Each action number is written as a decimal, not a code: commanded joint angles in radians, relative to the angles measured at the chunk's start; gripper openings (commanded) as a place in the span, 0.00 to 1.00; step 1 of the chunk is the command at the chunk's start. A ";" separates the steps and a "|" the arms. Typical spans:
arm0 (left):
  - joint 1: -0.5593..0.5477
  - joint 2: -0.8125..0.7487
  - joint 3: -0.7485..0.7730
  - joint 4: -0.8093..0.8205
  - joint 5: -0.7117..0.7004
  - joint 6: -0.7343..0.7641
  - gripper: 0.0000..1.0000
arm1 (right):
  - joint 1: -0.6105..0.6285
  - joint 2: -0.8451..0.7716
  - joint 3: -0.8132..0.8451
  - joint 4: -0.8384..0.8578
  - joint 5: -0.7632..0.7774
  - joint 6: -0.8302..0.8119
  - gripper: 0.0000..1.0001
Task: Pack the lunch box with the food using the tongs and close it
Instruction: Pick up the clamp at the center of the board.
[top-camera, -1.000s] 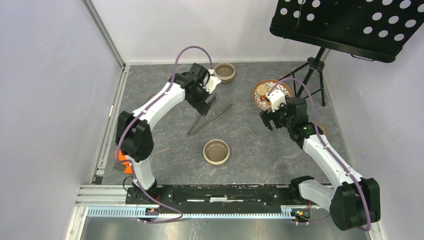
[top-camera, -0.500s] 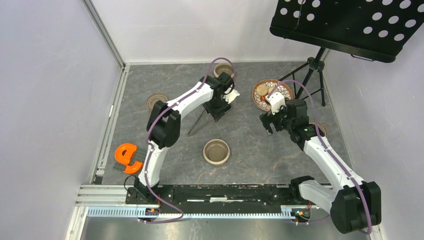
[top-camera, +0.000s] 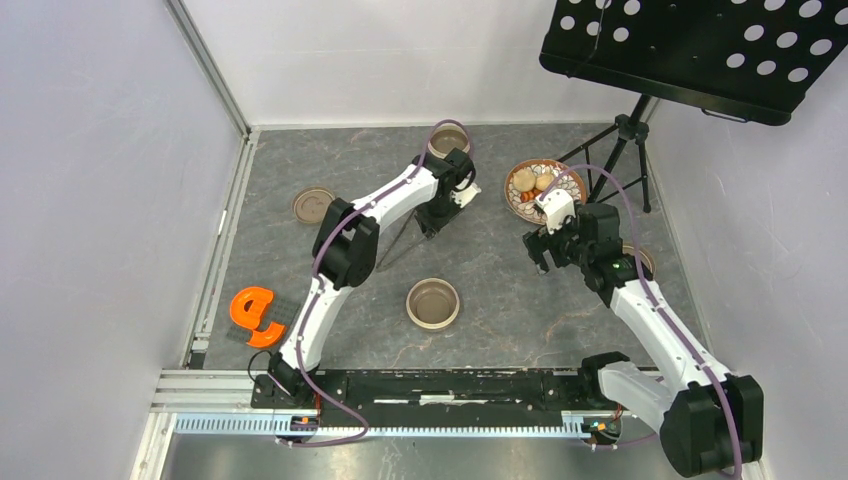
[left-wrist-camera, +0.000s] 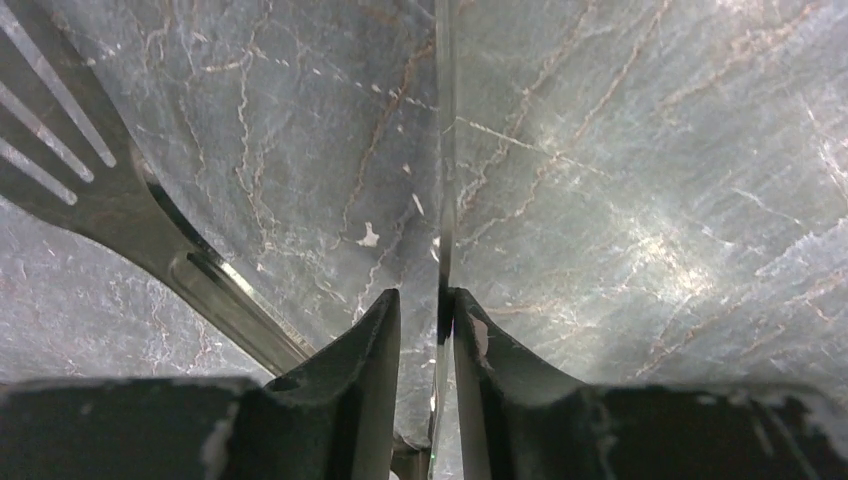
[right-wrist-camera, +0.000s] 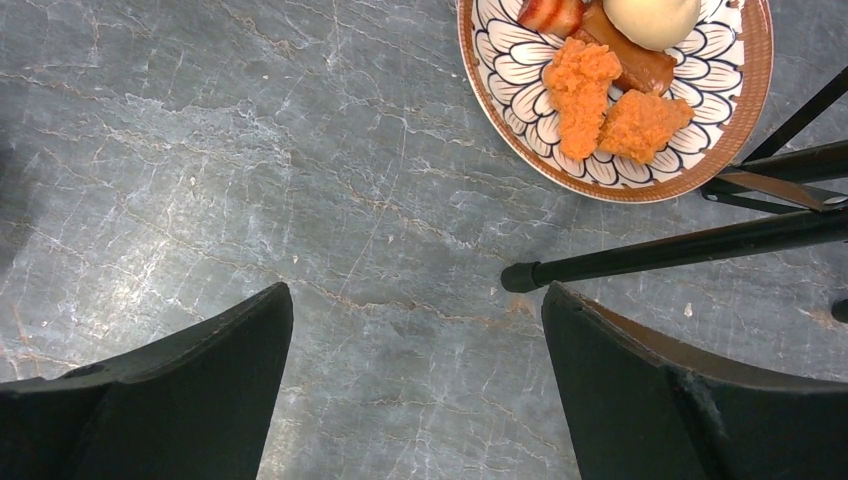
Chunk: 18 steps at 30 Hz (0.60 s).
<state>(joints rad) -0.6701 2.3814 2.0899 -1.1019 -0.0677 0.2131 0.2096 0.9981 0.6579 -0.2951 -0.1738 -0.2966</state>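
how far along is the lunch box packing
Nothing looks done: the food sits on the plate, and the round container is empty and open. In hand: the left gripper straddles one arm of the tongs, jaws narrow, a gap on one side. The right gripper hangs open. Left: all packing, closing.

Looking it all over now, every view, and there's nothing to read. No word, label, brand mark, number or sign is legible on anything here.
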 joint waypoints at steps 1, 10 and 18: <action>-0.002 0.034 0.068 -0.006 -0.027 -0.035 0.32 | -0.018 -0.012 0.018 0.008 -0.042 0.008 0.98; 0.031 0.014 0.083 -0.015 0.019 -0.051 0.09 | -0.040 0.005 0.046 0.025 -0.145 0.043 0.98; 0.120 -0.204 0.087 0.018 0.254 -0.077 0.02 | -0.040 0.049 0.075 0.152 -0.305 0.167 0.98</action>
<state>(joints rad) -0.6109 2.3775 2.1345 -1.1198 0.0189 0.1860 0.1738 1.0355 0.6750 -0.2676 -0.3626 -0.2203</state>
